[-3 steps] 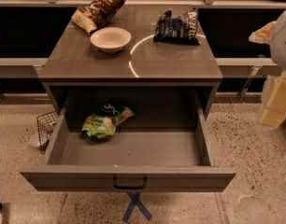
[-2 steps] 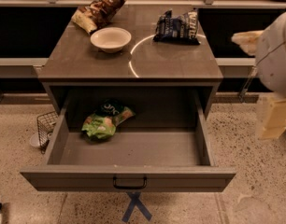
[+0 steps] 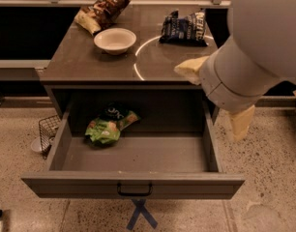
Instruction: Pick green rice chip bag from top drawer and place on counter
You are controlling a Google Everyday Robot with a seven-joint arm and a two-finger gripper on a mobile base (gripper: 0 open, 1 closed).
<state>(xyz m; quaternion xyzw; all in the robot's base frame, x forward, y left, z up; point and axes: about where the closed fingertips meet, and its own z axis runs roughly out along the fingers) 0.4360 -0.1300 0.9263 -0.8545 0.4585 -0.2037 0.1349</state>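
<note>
The green rice chip bag [image 3: 108,127] lies in the back left part of the open top drawer [image 3: 133,180], with its dark lettered patch toward the rear. The drawer is pulled far out, its black handle at the middle of the front. Above it is the counter [image 3: 85,62], marked with a white curved line. My white arm [image 3: 254,47] fills the upper right, over the counter's right edge and the drawer's right rear corner. A tan part [image 3: 189,69] sticks out to the left. The open gripper is in view, and nothing touches the green bag.
On the counter are a white bowl [image 3: 115,40], a brown-and-tan bag [image 3: 104,6] at the back left and a dark blue chip bag [image 3: 184,29] at the back right. A wire basket [image 3: 47,129] stands on the floor to the left of the drawer. A blue tape cross [image 3: 140,214] marks the floor in front.
My arm has swung in from the right edge and now looms large over the counter's right side. The bags, bowl and drawer have not moved.
</note>
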